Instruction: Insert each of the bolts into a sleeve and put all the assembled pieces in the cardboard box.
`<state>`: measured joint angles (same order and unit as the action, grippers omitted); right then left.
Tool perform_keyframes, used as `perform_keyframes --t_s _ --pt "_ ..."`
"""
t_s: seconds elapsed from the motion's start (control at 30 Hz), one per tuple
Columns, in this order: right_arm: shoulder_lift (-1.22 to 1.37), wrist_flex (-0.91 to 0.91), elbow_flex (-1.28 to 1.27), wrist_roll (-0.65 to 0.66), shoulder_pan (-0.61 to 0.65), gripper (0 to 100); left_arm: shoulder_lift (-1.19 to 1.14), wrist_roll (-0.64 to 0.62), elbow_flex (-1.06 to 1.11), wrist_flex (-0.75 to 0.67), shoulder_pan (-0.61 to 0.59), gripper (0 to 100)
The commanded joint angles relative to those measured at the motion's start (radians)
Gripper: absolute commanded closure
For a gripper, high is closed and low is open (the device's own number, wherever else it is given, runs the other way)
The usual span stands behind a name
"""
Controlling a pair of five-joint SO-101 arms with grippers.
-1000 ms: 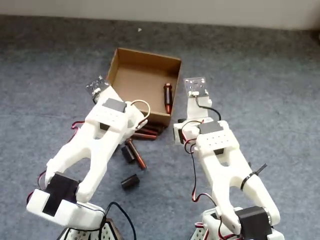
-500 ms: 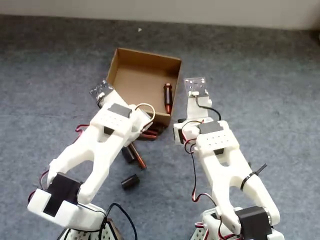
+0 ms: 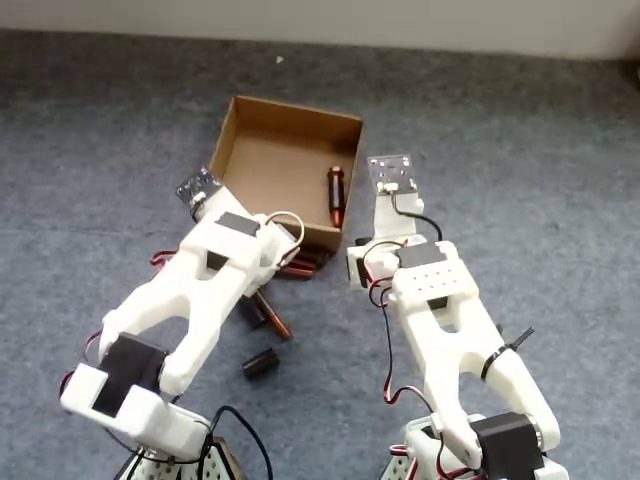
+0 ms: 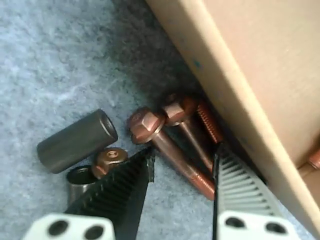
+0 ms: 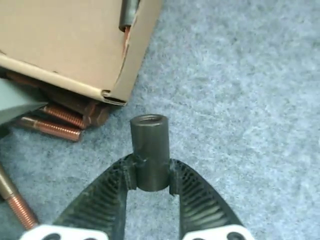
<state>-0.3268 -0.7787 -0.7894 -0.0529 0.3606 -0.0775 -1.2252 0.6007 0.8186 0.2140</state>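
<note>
Cardboard box [image 3: 283, 160] is the biggest thing on the grey carpet [image 3: 520, 150], sitting just ahead of both grippers; one assembled piece [image 3: 335, 195] already lies inside it by the wall nearest the right arm [image 3: 450, 320]; the left arm [image 3: 190, 300] is angled in toward the box's near wall; the left gripper [image 4: 184, 150] is spread fairly wide and not pinching anything, its fingers straddling the shaft of a copper bolt [image 4: 150, 127] whose hex head sits just past the fingertips; two more bolts [image 4: 181, 112] lie right beside that one, tucked against the foot of the box wall, on the far side of the same gripper; off its other finger there's a loose sleeve [image 4: 77, 140] on its side, and closer in a second sleeve [image 4: 80, 177] with a bolt head [image 4: 111, 157] touching its mouth, can't tell if that bolt is actually in it; the right gripper [image 5: 151, 167] is clamped on a dark sleeve [image 5: 149, 142], open end pointing away from the wrist, near the box's corner; a small spare sleeve [image 3: 260, 362] lies well behind the left gripper, next to that arm.
</note>
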Motion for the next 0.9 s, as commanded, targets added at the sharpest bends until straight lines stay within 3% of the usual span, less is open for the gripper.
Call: perform_keyframes --t_s 0.0,0.37,0.63,0.87 --pt "-0.051 0.018 0.012 -0.008 -0.013 99.3 -0.067 -0.008 -0.082 0.103 -0.016 81" --pt "-0.051 0.018 0.013 -0.005 -0.013 99.3 -0.07 -0.003 -0.107 0.207 -0.025 81" --pt "-0.051 0.018 0.012 -0.006 -0.013 99.3 -0.07 -0.003 -0.257 0.394 -0.067 81" --pt "-0.051 0.018 0.01 -0.006 -0.01 99.3 -0.079 -0.008 -0.325 0.348 -0.068 81"
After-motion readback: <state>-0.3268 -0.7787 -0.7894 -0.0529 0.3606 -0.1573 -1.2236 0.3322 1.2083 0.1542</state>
